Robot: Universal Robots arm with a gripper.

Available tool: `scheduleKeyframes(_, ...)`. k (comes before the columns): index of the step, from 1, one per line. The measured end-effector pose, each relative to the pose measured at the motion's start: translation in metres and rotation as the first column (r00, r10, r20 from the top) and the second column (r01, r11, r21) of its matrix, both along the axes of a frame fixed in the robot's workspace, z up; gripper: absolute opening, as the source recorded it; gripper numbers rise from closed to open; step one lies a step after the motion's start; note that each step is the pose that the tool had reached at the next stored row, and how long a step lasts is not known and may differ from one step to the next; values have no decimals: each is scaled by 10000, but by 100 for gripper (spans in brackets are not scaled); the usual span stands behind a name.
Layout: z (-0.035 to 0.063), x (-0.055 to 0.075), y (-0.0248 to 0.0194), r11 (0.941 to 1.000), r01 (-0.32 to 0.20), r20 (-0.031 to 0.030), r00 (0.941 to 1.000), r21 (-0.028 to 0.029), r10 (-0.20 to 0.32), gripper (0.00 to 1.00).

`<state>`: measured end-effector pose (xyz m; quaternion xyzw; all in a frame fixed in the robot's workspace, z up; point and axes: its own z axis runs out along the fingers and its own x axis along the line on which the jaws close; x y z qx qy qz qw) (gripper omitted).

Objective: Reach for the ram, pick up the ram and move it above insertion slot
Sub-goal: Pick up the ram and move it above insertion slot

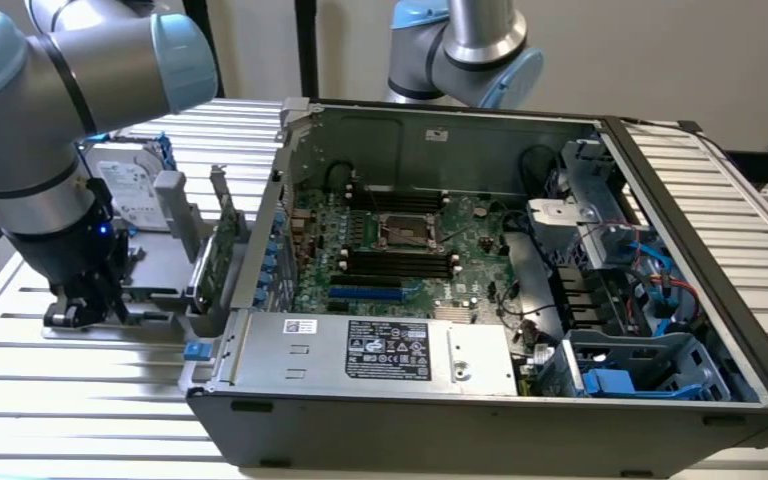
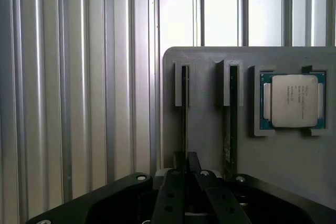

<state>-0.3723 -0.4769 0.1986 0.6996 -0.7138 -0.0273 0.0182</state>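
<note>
Ribbed aluminium table (image 1: 64, 400) under everything, pale wall (image 1: 678, 50) behind; grey holder (image 2: 205, 129) carrying the ram (image 2: 184, 108) on edge in the slot farther from the processor (image 2: 294, 100); gripper (image 2: 186, 162) pinched narrow on its middle; open computer case (image 1: 491, 425) toward the exterior view's right.

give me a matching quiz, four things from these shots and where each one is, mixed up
1. silver square processor chip
2. thin green ram stick
3. silver metal hard drive
4. black pincer

a. on edge in a narrow slot of the grey plastic holder
b. down at the ram stick's middle
c. flat in a square recess
d. partly behind the robot arm

Pairs: 1-c, 2-a, 3-d, 4-b
</note>
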Motion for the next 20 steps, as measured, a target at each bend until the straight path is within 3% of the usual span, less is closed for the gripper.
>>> scheduleKeyframes(11,140,6,0,10000,8,-17,10000,6,-8,13)
scheduleKeyframes(20,383,9,-1,10000,7,-18,10000,4,-7,13)
